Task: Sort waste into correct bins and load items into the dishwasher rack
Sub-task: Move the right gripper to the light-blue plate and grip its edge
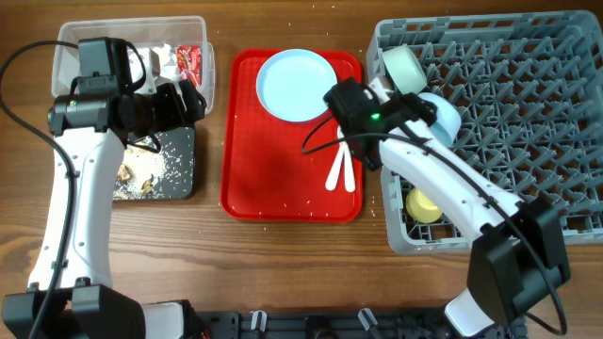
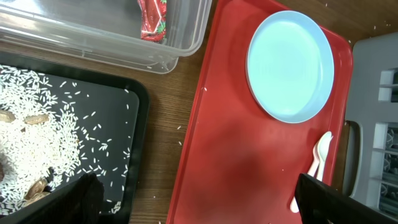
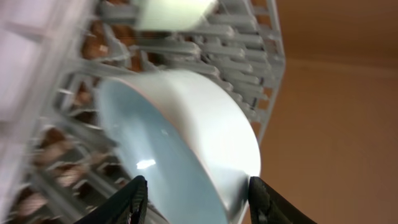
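Observation:
The pale blue bowl (image 1: 447,122) is held above the left side of the grey dishwasher rack (image 1: 528,56). My right gripper (image 1: 424,105) is part open, and its fingers (image 3: 196,202) hold the bowl. The pale green bowl (image 1: 403,66) and the yellow cup (image 1: 424,205) sit in the rack. The pale blue plate (image 1: 295,85) and the white spoon and fork (image 1: 340,168) lie on the red tray (image 1: 273,179). My left gripper (image 1: 191,99) is open and empty (image 2: 199,205), above the gap between the black tray and the red tray.
The clear tub (image 1: 212,56) holds the red wrapper (image 1: 191,61) and white tissue (image 1: 162,62). The black tray (image 1: 174,179) holds rice and brown scraps (image 2: 37,118). A few rice grains lie scattered on the wooden table.

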Robot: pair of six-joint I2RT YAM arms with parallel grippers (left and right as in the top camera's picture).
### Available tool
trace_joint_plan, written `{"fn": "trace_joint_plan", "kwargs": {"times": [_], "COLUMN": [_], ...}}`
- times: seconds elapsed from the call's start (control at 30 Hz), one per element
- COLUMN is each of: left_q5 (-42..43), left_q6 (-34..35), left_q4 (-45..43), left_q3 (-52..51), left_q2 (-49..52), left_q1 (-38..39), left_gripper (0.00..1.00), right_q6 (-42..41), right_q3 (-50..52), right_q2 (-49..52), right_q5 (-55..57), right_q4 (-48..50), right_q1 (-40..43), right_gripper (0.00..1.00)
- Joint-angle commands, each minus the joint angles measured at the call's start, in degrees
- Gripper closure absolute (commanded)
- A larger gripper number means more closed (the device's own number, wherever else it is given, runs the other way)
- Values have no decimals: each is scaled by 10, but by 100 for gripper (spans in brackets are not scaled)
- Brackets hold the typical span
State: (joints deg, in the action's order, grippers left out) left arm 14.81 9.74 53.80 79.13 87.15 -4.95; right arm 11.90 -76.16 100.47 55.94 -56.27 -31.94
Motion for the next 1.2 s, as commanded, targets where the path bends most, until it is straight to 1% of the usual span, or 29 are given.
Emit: {"fn": "trace_joint_plan", "kwargs": {"times": [0.0, 0.2, 0.33, 0.47, 0.53, 0.6, 0.63, 0.73, 0.83, 0.93, 0.97, 1.03, 1.07, 1.17], "left_q5": [-3, -3, -3, -3, -3, -3, -3, -3, -3, -3, -3, -3, -3, -3], "left_q6": [-3, -3, -3, -3, -3, -3, -3, -3, -3, -3, -3, -3, -3, -3], "left_q4": [-1, -1, -1, -1, -1, -1, -1, -1, -1, -1, -1, -1, -1, -1], "left_q3": [8, 8, 8, 8, 8, 8, 8, 8, 8, 8, 8, 8, 8, 8], "left_q2": [-2, -1, -2, -2, -1, -2, -2, -1, -1, -2, -2, -2, -2, -2], "left_q1": [-2, -2, -2, -2, -2, -2, -2, -2, -2, -2, -2, -2, -2, -2], "left_gripper": [0, 0, 0, 0, 0, 0, 0, 0, 0, 0, 0, 0, 0, 0], "right_q6": [2, 2, 1, -1, -1, -1, -1, -1, -1, -13, -43, -67, -103, -275], "right_q3": [3, 1, -14, -56, -91, -112, -118, -114, -111, -111, -111, -111, -111, -111], "right_q2": [-1, -18, -23, -24, -24, -24, -24, -24, -24, -24, -24, -24, -24, -24], "right_q5": [-83, -120, -174, -251, -333, -409, -472, -635, -748, -825, -830, -816, -782, -635], "right_q4": [2, 19, 33, 51, 77, 105, 134, 199, 223, 215, 206, 204, 209, 230], "right_q1": [-7, -7, -7, -7, -7, -7, -7, -7, -7, -7, -7, -6, -4, 5], "right_gripper": [47, 47, 46, 41, 31, 30, 28, 13, 0, 0, 0, 0, 0, 0]}}
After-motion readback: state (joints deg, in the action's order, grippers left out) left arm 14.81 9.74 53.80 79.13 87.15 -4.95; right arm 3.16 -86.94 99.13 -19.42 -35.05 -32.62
